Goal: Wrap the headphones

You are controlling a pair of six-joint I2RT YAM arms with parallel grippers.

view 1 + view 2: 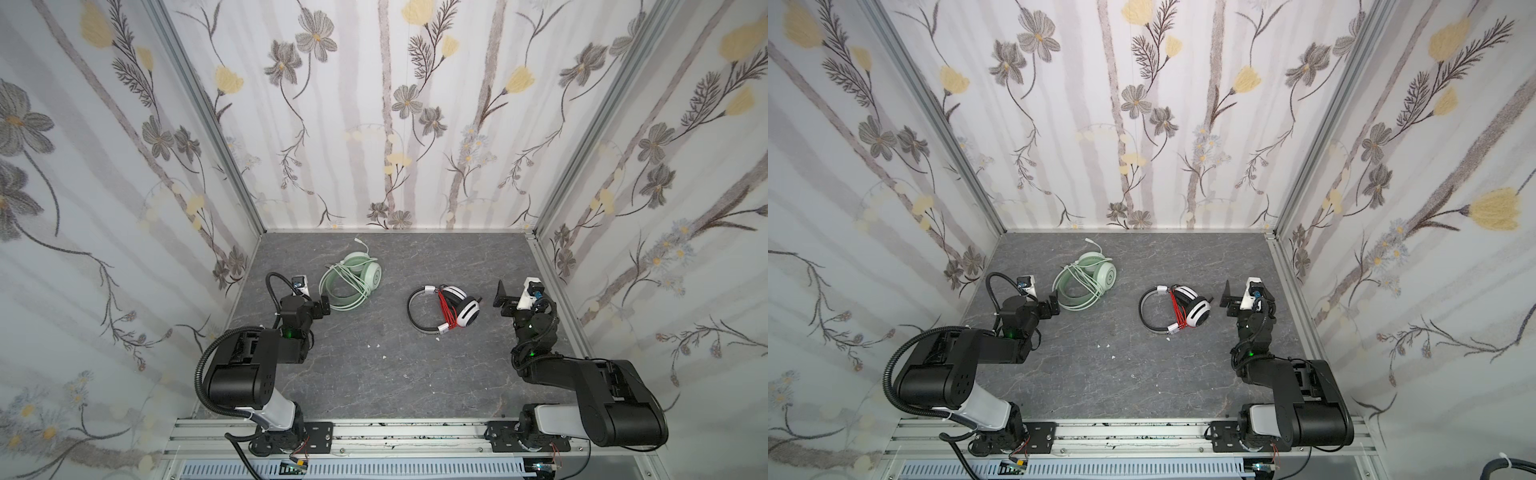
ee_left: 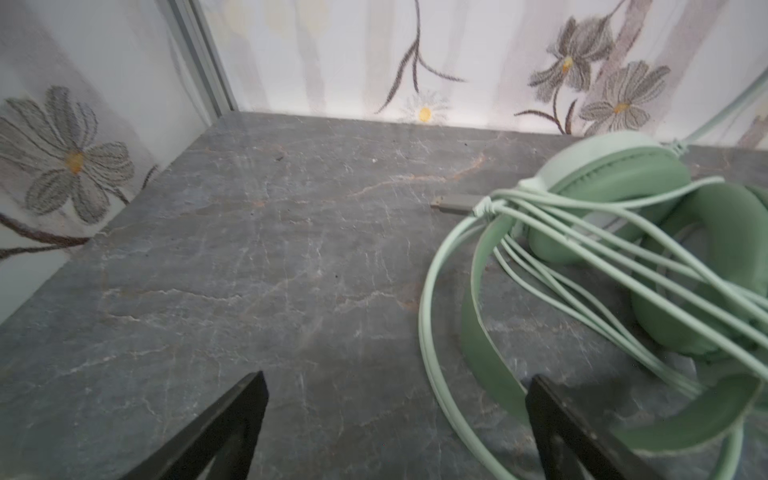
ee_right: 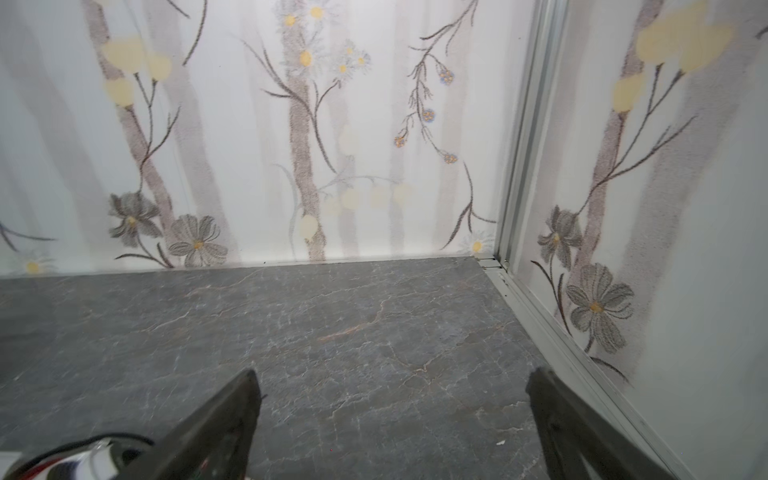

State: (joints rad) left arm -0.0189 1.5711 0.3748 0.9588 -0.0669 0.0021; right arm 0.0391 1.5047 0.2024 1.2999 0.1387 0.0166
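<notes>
Two headphones lie on the dark marble table (image 1: 415,382). The mint-green headphones (image 1: 353,282) (image 1: 1086,282) (image 2: 602,183) lie at the back left. Their pale cord (image 2: 623,249) is looped over the headband, and its plug end (image 1: 359,242) trails toward the back wall. The white-and-black headphones (image 1: 469,313) (image 1: 1200,313) lie right of centre with a red cord (image 1: 446,309) wound across them. My left gripper (image 1: 324,305) (image 1: 1054,306) (image 2: 397,378) is open beside the green headband and holds nothing. Just right of the white-and-black set, my right gripper (image 1: 503,299) (image 1: 1228,297) (image 3: 392,376) is open and empty.
Flowered walls close in the back and both sides, with metal corner posts (image 1: 199,108). A few small white scraps (image 1: 374,345) lie on the table's middle. The aluminium rail (image 1: 395,436) carrying both arm bases runs along the front.
</notes>
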